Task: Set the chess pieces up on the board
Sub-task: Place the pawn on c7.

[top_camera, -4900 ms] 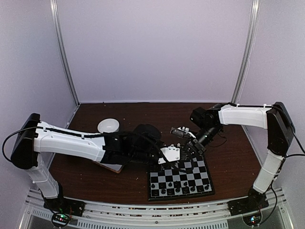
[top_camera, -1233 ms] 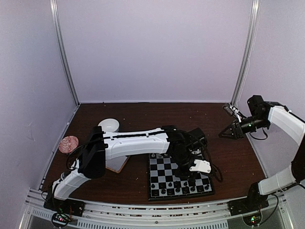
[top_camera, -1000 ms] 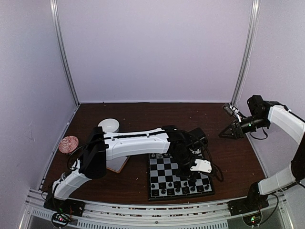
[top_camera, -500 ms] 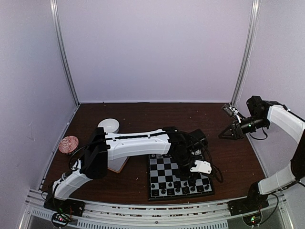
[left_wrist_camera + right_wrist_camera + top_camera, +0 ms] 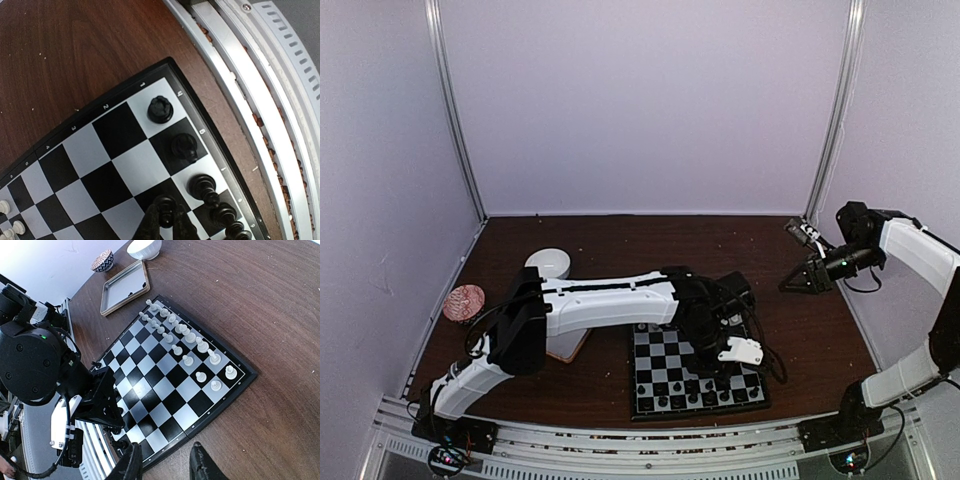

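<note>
Two white-and-black robot arms reach over a dark brown wooden table [image 5: 620, 240]. The flat square chessboard of black and light-grey checks [image 5: 660, 355] lies near the table's front edge, right of centre. The left arm stretches across the chessboard, and the left gripper [image 5: 167, 220] is clenched on a small glossy black chess piece [image 5: 165, 204]. This piece stands upright on a dark square, one row in from the near border. Along that border other black chess pieces [image 5: 184, 147] stand in a line, starting with one on the light corner square. The white chess pieces [image 5: 185, 335] stand in two rows along the opposite side of the chessboard.

The right gripper [image 5: 165, 460] hangs well apart from the chessboard, over bare table to the right. Its jaws are released and parted, with nothing between them.

A shallow metal tray with a wooden rim [image 5: 125, 287] lies left of the chessboard. Beyond the tray sit a round white bowl [image 5: 548, 263] and a small patterned bowl [image 5: 102, 261].
</note>
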Controlling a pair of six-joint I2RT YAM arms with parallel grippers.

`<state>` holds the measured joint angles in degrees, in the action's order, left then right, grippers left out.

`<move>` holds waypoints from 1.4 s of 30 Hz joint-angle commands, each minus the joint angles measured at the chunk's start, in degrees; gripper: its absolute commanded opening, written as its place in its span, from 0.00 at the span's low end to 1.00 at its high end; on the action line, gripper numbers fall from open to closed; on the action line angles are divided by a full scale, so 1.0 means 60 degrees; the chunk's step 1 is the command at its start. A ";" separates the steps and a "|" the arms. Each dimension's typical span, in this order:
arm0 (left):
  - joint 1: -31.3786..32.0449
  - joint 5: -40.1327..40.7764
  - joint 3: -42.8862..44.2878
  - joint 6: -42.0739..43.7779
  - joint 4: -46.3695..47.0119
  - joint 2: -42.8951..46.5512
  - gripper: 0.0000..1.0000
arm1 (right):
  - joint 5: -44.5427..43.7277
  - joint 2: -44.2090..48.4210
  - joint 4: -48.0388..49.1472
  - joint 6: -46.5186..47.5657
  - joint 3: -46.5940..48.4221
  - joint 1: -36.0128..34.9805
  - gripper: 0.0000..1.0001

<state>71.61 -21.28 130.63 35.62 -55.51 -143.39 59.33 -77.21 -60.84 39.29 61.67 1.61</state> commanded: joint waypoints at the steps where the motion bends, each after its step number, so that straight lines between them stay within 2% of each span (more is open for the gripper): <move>1: -0.0056 -0.0076 -0.0092 -0.0074 0.0140 0.0033 0.10 | 0.0200 -0.0080 -0.0224 0.0190 0.0297 0.0011 0.34; 16: -0.0056 0.0195 -0.0128 -0.0110 0.0214 0.0192 0.20 | 0.0264 -0.0097 -0.0419 0.0337 0.0341 0.0011 0.34; 19: -0.0155 0.0746 -0.0582 -0.0363 0.0782 0.0845 0.25 | 0.0287 -0.0029 -0.0478 0.0409 0.0366 0.0011 0.34; 26: -0.0862 0.0952 -0.2116 -0.1184 0.2561 0.3687 0.30 | 0.0073 0.0418 -0.0411 0.0254 0.0680 0.0011 0.35; 32: -0.2143 0.3422 -0.4731 -0.4114 0.3816 0.6025 0.35 | -0.1422 0.1220 0.0879 -0.1039 0.1467 -0.0005 0.39; 34: -0.2848 0.4282 -0.5834 -0.5642 0.3886 0.6830 0.38 | -0.2296 0.1505 0.1781 -0.1709 0.1556 -0.0015 0.44; 35: -0.3237 0.4671 -0.6185 -0.6518 0.3622 0.7087 0.38 | -0.2952 0.1615 0.2421 -0.2235 0.1486 -0.0004 0.53; 37: -0.3959 0.5298 -0.7176 -0.8566 0.3284 0.7637 0.35 | -0.4214 0.1642 0.3838 -0.3548 0.1200 0.0055 0.98; 39: -0.4406 0.5651 -0.8252 -1.0868 0.3227 0.8272 0.35 | -0.4428 0.1241 0.4261 -0.4180 0.1137 0.0121 0.99; 42: -0.4567 0.5506 -0.9652 -1.3107 0.3723 0.8960 0.35 | -0.3272 0.0093 0.3604 -0.4164 0.1702 0.0086 0.99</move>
<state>44.16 8.01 81.01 -16.93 -34.04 -93.51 39.94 -69.14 -42.15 21.06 69.56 2.02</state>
